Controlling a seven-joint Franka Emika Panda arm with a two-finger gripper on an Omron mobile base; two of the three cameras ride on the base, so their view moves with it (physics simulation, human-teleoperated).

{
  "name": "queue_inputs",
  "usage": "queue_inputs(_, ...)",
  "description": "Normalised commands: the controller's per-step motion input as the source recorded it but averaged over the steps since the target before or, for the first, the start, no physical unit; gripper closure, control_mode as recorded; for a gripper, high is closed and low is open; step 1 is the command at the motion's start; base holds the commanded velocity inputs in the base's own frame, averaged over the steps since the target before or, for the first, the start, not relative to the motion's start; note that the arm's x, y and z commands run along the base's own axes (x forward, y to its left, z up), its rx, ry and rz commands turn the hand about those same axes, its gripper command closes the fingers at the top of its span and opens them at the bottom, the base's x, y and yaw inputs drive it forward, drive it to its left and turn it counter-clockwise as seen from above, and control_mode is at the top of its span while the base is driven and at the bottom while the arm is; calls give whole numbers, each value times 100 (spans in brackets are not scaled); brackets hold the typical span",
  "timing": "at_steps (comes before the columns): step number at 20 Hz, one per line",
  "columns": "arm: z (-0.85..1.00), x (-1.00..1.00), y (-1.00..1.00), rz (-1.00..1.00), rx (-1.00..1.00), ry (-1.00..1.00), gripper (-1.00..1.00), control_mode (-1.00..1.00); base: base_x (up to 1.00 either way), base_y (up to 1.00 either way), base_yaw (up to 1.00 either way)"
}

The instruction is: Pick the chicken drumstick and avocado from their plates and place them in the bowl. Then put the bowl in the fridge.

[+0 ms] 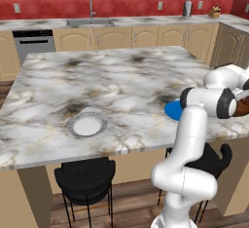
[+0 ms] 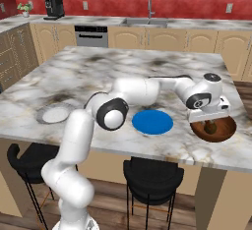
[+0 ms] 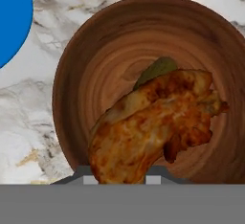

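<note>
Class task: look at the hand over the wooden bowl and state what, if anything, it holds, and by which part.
The hand holds the chicken drumstick over the bowl, gripping it at the end nearest the camera; which end cannot be told.

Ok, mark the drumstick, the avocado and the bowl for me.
drumstick [image 3: 153,122], hand view, on its thick meaty middle.
avocado [image 3: 160,69], hand view, on the green part showing behind the drumstick.
bowl [image 3: 103,60], hand view, on its bare inner wall.
</note>
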Motion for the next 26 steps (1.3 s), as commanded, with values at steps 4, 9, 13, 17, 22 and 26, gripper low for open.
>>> queue_inputs(4, -20, 11, -4, 11, 0, 1, 100, -100, 0, 0, 0)
queue_inputs(9, -23, 0, -1, 10, 0, 3, 100, -100, 0, 0, 0)
queue_inputs(13, -25, 0, 0, 8, 0, 6, 100, -100, 0, 0, 0)
queue_inputs(17, -16, 3, 0, 7, 0, 3, 100, -100, 0, 0, 0)
queue_inputs(22, -6, 10, 0, 6, 0, 3, -100, -100, 0, 0, 0)
queue_inputs(26, -1, 16, -1, 5, 0, 6, -100, -100, 0, 0, 0)
